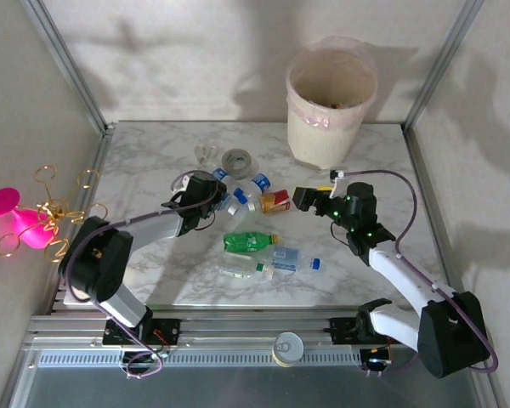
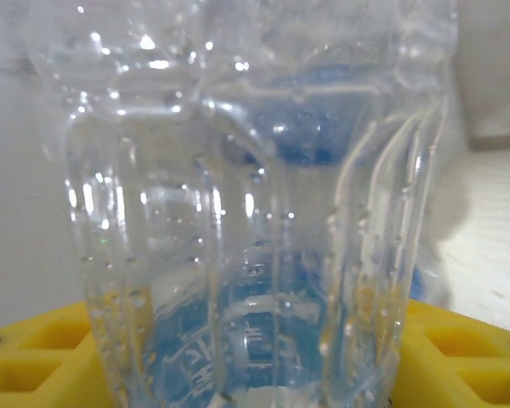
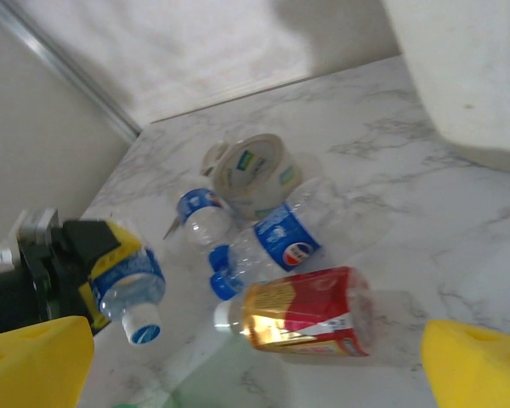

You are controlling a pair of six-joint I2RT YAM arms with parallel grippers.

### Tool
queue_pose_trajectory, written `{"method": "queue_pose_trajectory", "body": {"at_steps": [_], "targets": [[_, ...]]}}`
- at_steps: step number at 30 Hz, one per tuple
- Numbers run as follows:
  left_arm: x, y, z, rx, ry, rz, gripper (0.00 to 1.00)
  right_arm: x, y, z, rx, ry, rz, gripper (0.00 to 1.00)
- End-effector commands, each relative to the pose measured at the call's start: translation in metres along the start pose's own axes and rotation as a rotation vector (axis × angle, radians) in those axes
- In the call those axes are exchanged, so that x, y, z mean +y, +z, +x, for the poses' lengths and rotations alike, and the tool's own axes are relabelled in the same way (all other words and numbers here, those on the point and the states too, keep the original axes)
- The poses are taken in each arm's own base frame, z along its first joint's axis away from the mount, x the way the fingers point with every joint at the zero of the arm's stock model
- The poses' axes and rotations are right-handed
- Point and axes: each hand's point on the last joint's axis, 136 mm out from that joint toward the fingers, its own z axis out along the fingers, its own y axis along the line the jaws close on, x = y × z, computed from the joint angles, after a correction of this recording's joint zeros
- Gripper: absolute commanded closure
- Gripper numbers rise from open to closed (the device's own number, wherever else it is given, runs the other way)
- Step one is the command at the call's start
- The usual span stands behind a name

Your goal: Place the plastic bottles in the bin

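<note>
no wording is legible; a clear bottle bears a round red-white-blue emblem on its blue label.

Table centre: bottles clustered. Tape roll at 12 o'clock of cluster. Bin on table, at 1 o'clock.

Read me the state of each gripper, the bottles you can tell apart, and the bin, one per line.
left gripper: shut on a clear bottle, denting its wall.
right gripper: open, holding nothing.
red-labelled bottle: lying on its side, not gripped.
green bottle: lying on its side, not gripped.
bin: upright, bag-lined, top open.
</note>
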Motion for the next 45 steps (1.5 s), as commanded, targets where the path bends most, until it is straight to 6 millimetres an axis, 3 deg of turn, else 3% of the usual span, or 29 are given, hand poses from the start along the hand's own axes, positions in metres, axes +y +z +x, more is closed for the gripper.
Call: {"method": "queue_pose_trajectory", "body": {"at_steps": [1,10,18,22,30,38,41,45], "targets": [[-0.046,-0.022,0.001,-0.012,0.088,0.155,0.41,0.021,0.009,0.006,0.003,-0.012,-0.086,0.01],[-0.100,-0.056,0.037,0.047,0.177,0.320,0.40,0.071,0.028,0.028,0.041,-0.050,-0.249,0.01],[-0.111,-0.067,0.065,0.140,0.163,0.391,0.40,0.098,0.047,0.050,0.110,-0.084,-0.360,0.05],[-0.107,-0.073,0.079,0.179,0.159,0.401,0.39,0.107,0.057,0.056,0.131,-0.088,-0.378,0.07],[-0.100,-0.082,0.095,0.242,0.133,0.441,0.38,0.107,0.070,0.063,0.137,-0.068,-0.383,0.14],[-0.101,-0.087,0.109,0.288,0.136,0.463,0.35,0.108,0.074,0.067,0.129,-0.033,-0.410,0.38],[-0.101,-0.087,0.109,0.289,0.132,0.465,0.27,0.107,0.073,0.068,0.127,-0.032,-0.408,0.43],[-0.101,-0.090,0.103,0.263,0.144,0.459,0.07,0.103,0.070,0.066,0.111,-0.046,-0.385,0.45]]}}
